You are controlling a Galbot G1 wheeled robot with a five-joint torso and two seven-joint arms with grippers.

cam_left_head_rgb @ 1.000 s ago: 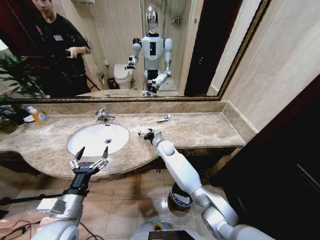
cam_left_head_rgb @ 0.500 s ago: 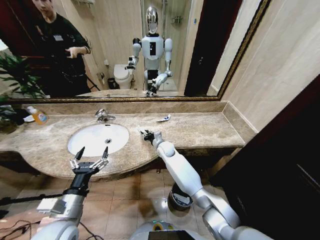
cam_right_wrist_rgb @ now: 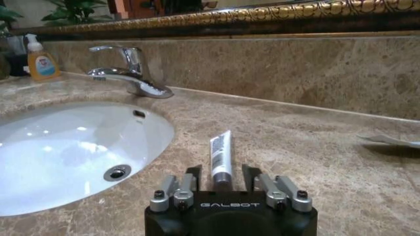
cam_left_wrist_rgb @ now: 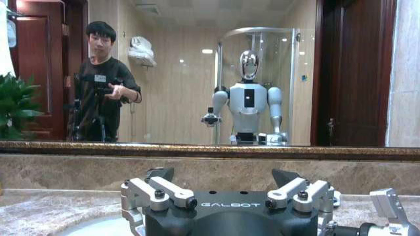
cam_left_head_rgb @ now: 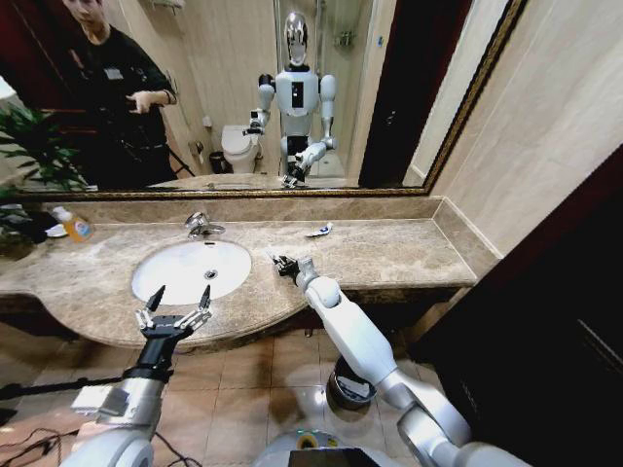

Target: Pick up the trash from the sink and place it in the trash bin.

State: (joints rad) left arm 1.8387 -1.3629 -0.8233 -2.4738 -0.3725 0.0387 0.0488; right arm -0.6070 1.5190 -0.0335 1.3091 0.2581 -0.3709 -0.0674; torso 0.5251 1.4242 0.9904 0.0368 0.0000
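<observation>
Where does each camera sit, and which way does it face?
Head view: high up, looking down at the counter, sink and mirror; both arms show.
Left wrist view: behind the left gripper, facing the mirror level.
Right wrist view: low over the counter behind the right gripper, facing a white tube between its open jaws.
Head and right wrist views share sink, faucet and tube.

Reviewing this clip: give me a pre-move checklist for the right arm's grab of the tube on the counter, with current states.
1. Tube lies between the right gripper fingers: ok.
2. Right gripper open around it: ok.
3. Tube lies flat on the counter, beside the sink: ok.
4. Left gripper open, parked at the counter's front edge, away from the grab: ok.
5. Trash bin on the floor under the counter, partly behind the right arm: cannot tell if the path is free.
</observation>
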